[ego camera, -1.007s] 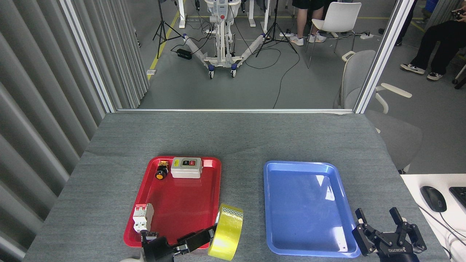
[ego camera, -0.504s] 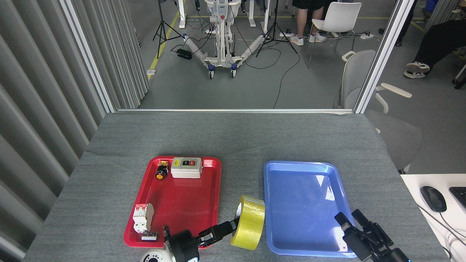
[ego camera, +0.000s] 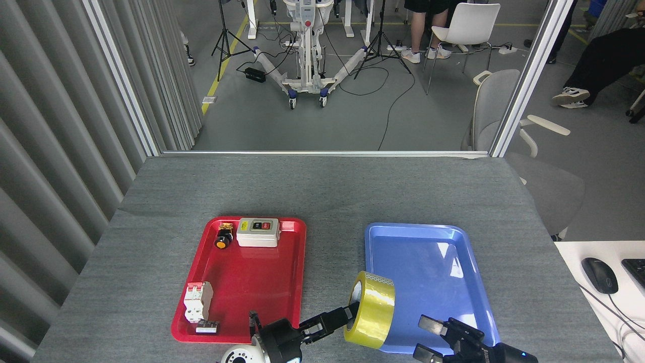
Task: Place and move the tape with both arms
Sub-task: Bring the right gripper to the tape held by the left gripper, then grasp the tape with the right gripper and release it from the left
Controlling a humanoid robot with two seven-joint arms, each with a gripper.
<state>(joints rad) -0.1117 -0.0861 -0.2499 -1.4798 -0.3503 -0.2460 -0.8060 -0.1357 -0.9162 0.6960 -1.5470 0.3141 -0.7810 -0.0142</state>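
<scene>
Tape [ego camera: 370,310] is held upright through its core by the left gripper [ego camera: 347,313], over the near left edge of the blue tray [ego camera: 428,252]. Right gripper [ego camera: 438,335] is spread open just beside it. For a clean handover, release should be withheld until the outer rim is enclosed.

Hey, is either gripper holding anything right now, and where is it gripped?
The left gripper holds the tape upright by its ring wall, one finger inside the core. The right gripper is open and holds nothing.
</scene>
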